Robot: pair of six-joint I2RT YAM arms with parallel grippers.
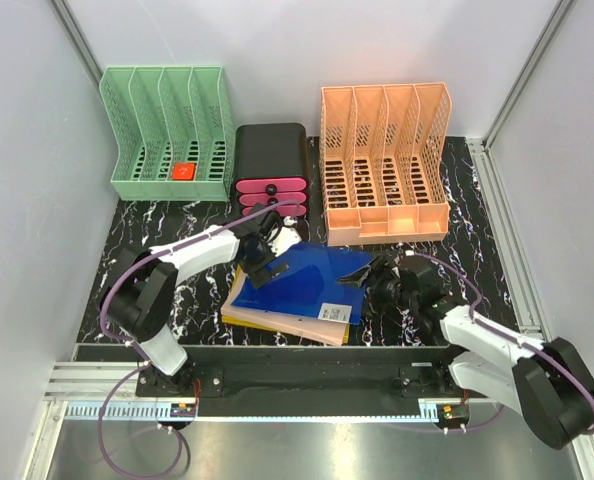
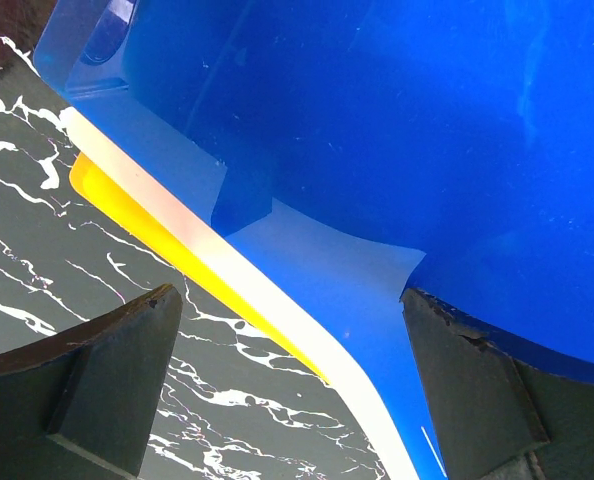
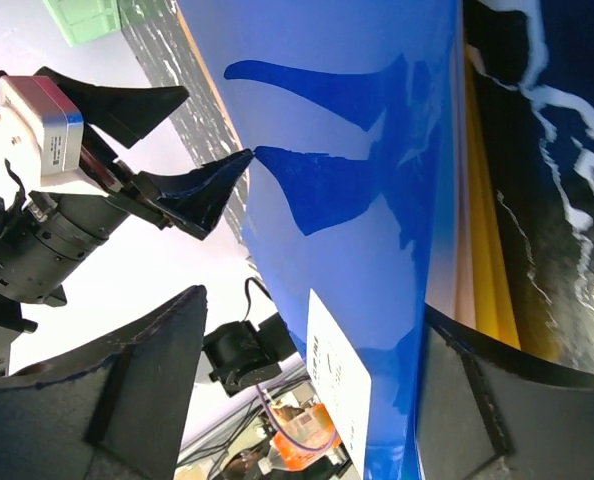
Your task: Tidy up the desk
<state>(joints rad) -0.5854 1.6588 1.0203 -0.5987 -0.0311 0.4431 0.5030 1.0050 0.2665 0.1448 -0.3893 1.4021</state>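
1. The left gripper (image 2: 289,305) was spread wide at the far-left corner of the blue folder (image 1: 312,280). One finger hung over the bare desk (image 1: 157,225), the other sat at the cover's edge, and nothing was pinched.
2. The right gripper (image 3: 314,300) was also wide apart, at the folder's right edge, with the cover running between its fingers. Whether a pad touched the plastic could not be told.
3. The folder lay askew on top of a stack, with a pink folder (image 1: 297,326) and a yellow folder (image 1: 239,318) beneath it. The stack sat near the front middle of the black marbled desk, between the two arms.
4. The grippers probably took opposite edges because a thin, flat cover offers little to grab from above. A hold on each side would likely stop it sagging or sliding.
5. A green rack (image 1: 167,135), a drawer unit (image 1: 270,165) and an orange rack (image 1: 382,160) stood along the back. The rack slots faced the arms and looked like the natural home for the folders. A red item (image 1: 183,171) sat in one green slot.
6. The step seemed to be securing the top folder, so the tidying looked barely begun.
7. The glossy plastic could slip on closing, or a finger could catch the folders underneath and drag the stack.
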